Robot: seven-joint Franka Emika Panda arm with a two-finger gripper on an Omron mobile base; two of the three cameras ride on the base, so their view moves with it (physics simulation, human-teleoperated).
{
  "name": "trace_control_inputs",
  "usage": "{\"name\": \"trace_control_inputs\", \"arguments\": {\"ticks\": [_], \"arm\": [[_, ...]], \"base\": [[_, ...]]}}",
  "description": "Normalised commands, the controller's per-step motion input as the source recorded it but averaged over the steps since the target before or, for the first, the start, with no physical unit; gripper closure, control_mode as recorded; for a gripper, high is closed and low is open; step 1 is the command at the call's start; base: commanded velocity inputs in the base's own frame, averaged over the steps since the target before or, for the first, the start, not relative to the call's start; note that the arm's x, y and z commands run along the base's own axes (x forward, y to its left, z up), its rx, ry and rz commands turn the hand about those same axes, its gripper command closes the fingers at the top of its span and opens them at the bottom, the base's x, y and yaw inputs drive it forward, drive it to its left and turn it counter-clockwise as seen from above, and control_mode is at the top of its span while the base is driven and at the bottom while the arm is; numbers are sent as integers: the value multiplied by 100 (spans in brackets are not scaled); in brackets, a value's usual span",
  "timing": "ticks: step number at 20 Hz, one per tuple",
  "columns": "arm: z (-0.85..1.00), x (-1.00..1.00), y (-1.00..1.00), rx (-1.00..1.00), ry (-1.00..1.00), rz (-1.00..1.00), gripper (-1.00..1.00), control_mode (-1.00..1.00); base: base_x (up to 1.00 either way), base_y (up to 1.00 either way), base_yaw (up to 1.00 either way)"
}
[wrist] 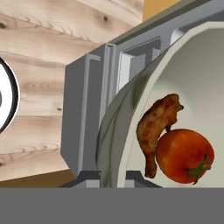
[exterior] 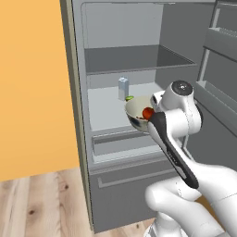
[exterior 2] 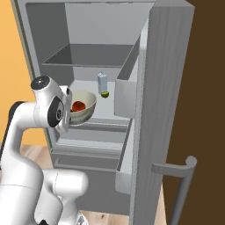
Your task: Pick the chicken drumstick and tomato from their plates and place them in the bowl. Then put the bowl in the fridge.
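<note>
Pale grey-green ceramic, the bowl point(exterior: 137, 110) hangs tipped in front of the open fridge point(exterior: 139, 60), level with its middle shelf, its rim gripped by the claw point(wrist: 113, 177), which is clenched on it. Inside the bowl, the lumpy brown drumstick point(wrist: 156, 127) lies with its long axis running from 1 o'clock down to 6 o'clock in the hand view, thin bone end low. The glossy round tomato point(wrist: 185, 155) touches it at 4 o'clock, with its green stem at its lower right.

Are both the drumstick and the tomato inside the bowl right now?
Yes, in the hand view the chicken drumstick lies against the tomato inside the bowl.
</note>
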Motion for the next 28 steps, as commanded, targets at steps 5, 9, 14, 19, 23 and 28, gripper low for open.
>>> {"name": "trace_control_inputs", "arguments": {"ticks": [5,9,14,19,23,28], "arm": [[0,0,0,0,0,0,100,-100],[0,0,0,0,0,0,100,-100],[-4,-1,2,0,1,0,100,-100],[-7,26,21,4,-16,0,100,-100],[-9,34,19,8,-18,0,100,-100],[-3,39,7,6,-1,6,100,-100]], "base": [[0,0,0],[0,0,0],[0,0,0],[0,0,0],[0,0,0],[0,0,0]]}}
